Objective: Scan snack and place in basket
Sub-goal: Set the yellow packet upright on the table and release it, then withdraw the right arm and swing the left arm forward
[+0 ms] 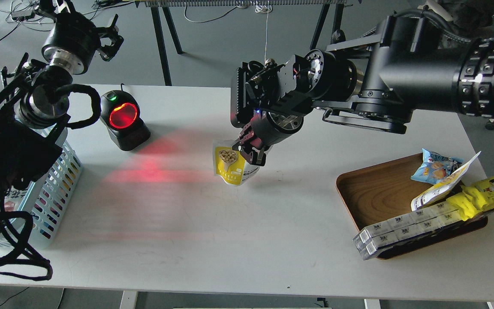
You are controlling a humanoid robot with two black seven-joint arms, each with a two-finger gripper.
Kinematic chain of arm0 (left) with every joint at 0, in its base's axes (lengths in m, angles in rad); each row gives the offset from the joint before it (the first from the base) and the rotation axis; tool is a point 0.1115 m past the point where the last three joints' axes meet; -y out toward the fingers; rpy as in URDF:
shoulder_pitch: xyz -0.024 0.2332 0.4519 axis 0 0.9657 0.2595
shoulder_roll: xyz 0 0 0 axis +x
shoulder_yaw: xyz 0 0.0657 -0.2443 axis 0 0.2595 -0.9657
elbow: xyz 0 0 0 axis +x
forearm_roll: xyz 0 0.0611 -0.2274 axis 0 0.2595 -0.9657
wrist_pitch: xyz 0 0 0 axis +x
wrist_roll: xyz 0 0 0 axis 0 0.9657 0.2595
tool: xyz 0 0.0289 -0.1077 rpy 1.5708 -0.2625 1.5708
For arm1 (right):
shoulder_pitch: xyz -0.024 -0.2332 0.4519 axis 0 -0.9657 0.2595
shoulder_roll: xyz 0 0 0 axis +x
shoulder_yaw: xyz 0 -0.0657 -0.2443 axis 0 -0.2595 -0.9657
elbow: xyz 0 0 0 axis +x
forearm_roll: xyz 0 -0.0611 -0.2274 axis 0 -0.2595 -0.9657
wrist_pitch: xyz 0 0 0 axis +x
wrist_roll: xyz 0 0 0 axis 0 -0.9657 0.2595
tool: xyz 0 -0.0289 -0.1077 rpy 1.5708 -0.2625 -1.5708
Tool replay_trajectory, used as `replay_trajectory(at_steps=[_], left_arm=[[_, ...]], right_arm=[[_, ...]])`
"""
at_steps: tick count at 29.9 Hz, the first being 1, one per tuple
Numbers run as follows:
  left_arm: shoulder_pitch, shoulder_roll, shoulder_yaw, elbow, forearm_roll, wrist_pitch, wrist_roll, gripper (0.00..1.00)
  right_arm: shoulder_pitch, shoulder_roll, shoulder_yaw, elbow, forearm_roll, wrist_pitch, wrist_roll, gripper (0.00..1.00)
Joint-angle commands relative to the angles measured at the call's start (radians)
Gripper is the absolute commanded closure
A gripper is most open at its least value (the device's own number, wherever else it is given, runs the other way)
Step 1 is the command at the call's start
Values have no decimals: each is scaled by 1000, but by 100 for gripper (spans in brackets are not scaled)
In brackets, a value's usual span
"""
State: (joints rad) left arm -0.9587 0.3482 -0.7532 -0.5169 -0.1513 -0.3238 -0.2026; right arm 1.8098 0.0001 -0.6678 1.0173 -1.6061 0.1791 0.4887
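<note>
At frame centre, the right claw pinches the top of the yellow-and-white stand-up snack pouch, its base on the white surface. The left claw, upper left, appears open and empty. The light blue slotted plastic basket sits at left.

On the table, the scanner stands at the back left. The basket sits at the left edge, under my left arm. The snack is mid-table, right of the scanner, beneath my right gripper. The tray lies far right, holding several packs.
</note>
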Motion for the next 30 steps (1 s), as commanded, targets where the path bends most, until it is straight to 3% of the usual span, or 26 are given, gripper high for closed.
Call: replay_trajectory(at_steps=[1, 9, 11, 14, 21, 25, 27, 30], left_arm=[[0, 6, 0, 0, -1, 0, 0, 0], [0, 14, 0, 0, -1, 0, 0, 0], [0, 17, -1, 0, -1, 0, 0, 0], [0, 23, -1, -2, -1, 0, 0, 0], [0, 28, -1, -2, -1, -14, 0, 0], [2, 44, -1, -2, -1, -21, 2, 0], [0, 48, -1, -2, -2, -31, 2, 0], [-2, 48, -1, -2, -1, -34, 2, 0]], right_arm=[[0, 0, 0, 1, 0, -1, 0, 90], [20, 0, 5, 10, 8, -1, 0, 74], [39, 0, 14, 23, 26, -1, 0, 66], [110, 0, 17, 92, 73, 0, 0, 44], [243, 0, 82, 139, 232, 3, 0, 24], [267, -115, 166, 144, 236, 14, 0, 17], [267, -181, 212, 141, 236, 28, 0, 5], [261, -300, 263, 144, 238, 39, 0, 5]])
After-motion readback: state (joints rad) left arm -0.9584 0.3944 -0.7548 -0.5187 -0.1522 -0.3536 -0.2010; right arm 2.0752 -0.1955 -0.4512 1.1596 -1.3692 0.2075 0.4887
